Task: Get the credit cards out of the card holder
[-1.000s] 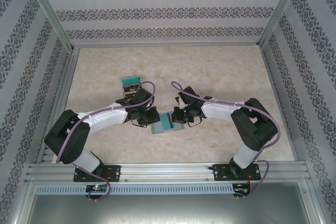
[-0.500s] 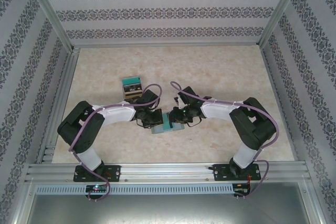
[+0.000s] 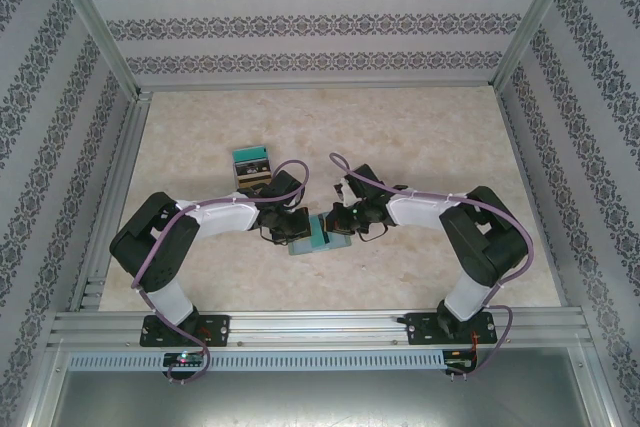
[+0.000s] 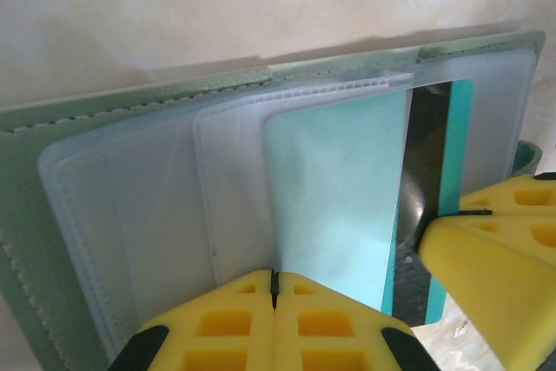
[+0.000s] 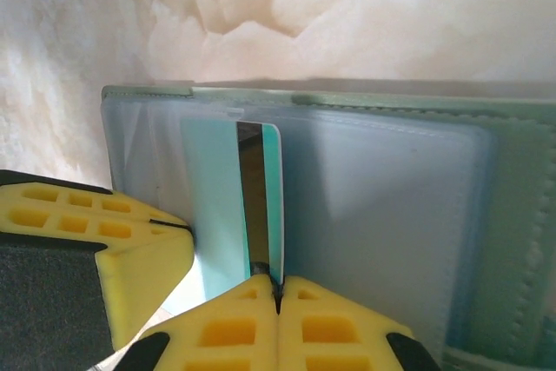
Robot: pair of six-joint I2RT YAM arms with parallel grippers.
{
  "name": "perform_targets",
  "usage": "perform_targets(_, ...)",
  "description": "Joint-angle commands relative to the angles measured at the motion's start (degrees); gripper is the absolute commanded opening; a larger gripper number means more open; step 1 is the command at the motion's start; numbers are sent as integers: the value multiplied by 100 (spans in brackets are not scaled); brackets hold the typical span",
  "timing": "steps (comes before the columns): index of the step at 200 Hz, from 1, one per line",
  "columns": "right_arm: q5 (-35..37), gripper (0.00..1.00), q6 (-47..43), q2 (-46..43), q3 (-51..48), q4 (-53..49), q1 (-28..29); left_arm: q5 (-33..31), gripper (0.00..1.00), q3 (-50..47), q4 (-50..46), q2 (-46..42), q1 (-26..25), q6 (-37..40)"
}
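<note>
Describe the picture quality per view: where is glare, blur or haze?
Left wrist: the table is overexposed and soft; the teal card looks hazy behind the milky sleeve of the card holder, and its dark stripe glints. Right wrist: the table is also washed out, yet the card edge above the right gripper is crisp. Top external: even light, sharp, no glare.

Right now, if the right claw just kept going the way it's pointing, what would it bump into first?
The right gripper is shut on the teal card, so it would likely shove that card deeper into the card holder, whose green edge lies just beyond.
</note>
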Motion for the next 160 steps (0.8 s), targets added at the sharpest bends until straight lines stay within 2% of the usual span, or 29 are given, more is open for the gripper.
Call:
perform_targets(1,168,2,-177,-187,-246,-112,-224,-119,0,-132,-446,51,-65,130)
perform_targets(45,52,2,-343,-741,-480,-185,-576,-95,1,-143,-402,-40,-61,148)
perform_targets(86,39,4,-602,-1525,-410,-553,-754,-127,11,46,-435,-442,-61,215)
perform_targets(112,84,6,-850,-1832,-111,-892,-768,-338,15,358,-771,-884,-35,283)
perform_targets(136,181,7,-1215,-1865,373,-1188,-743,-751,35,615,-1260,-1478,64,367)
perform_targets(155,453,7,-1669,-1683,909,-1496,-613,-1204,76,660,-1657,-2139,197,305)
perform_targets(156,475,6,-1702,-1673,937,-1513,-602,-1236,76,659,-1680,-2176,204,301)
perform_targets(160,555,6,-1817,-1610,1061,-1572,-564,-1362,87,661,-1784,-2327,231,270)
